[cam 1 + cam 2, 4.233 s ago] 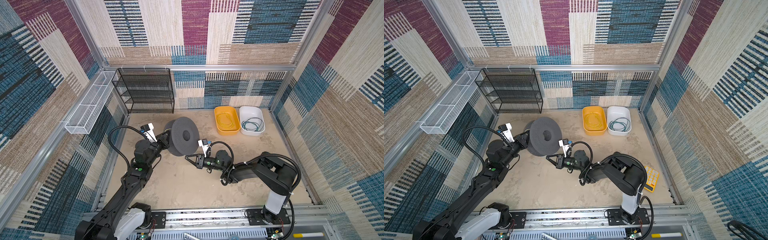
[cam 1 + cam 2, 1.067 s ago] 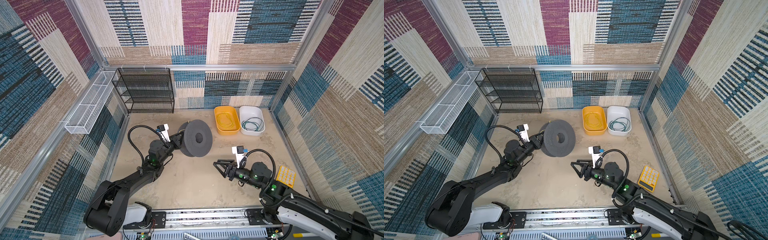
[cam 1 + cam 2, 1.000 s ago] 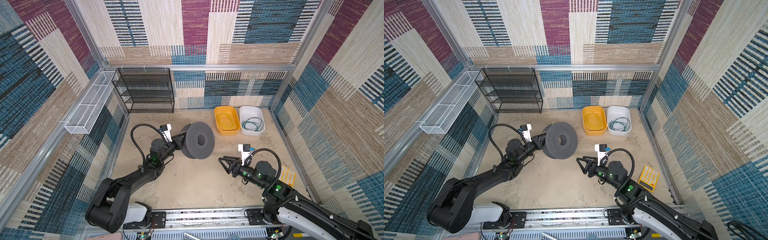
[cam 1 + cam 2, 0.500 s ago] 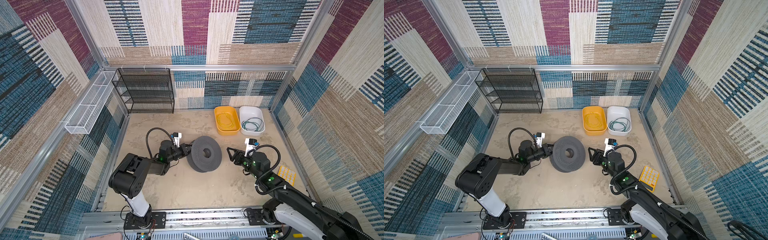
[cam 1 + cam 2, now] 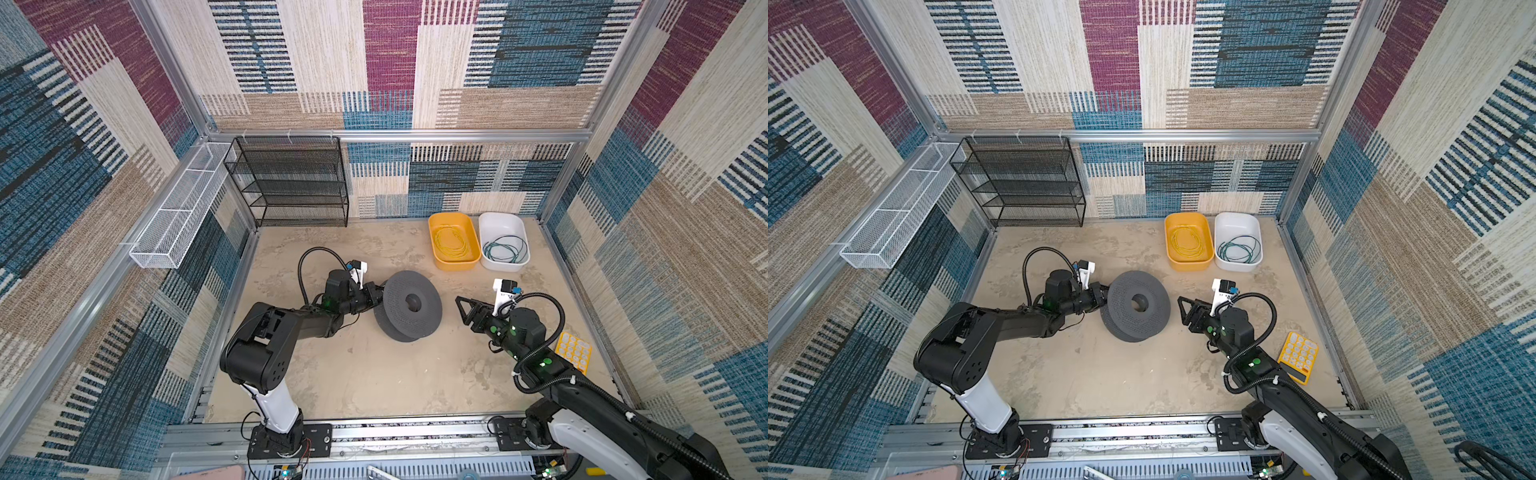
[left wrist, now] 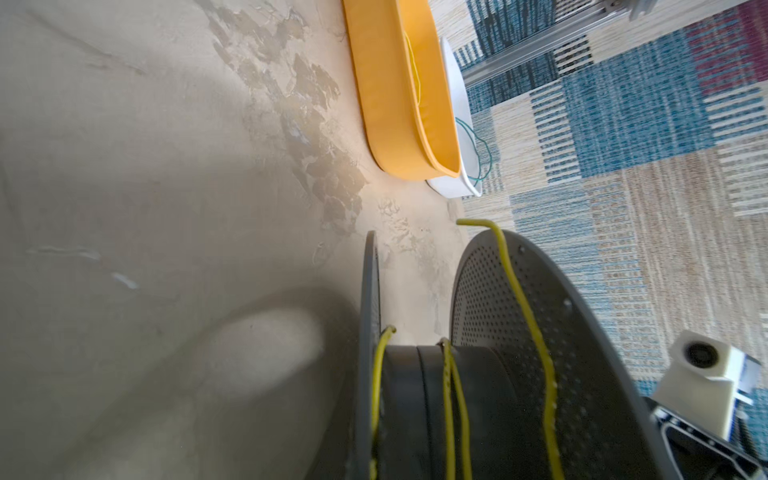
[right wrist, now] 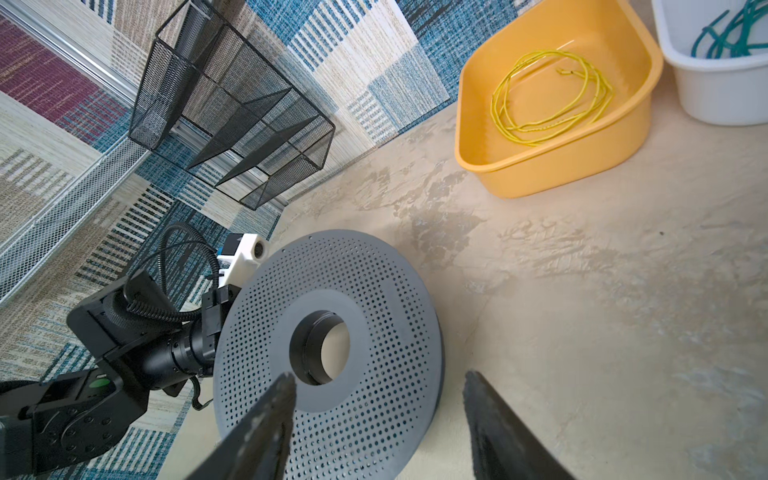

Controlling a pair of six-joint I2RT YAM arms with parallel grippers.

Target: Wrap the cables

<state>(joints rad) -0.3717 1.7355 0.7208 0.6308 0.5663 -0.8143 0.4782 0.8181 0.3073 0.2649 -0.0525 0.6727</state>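
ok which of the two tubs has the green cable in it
The white tub, the one nearer the right wall: the teal-green cable lies looped inside it. The yellow tub beside it holds only a yellow cable.

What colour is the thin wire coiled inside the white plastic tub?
Teal-green. The thin coiled wire shows best in a top view, inside the white plastic tub.

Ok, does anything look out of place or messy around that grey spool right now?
Yes. The yellow wire on the grey spool is wound loosely: one strand climbs across the flange, its bent end poking past the rim.
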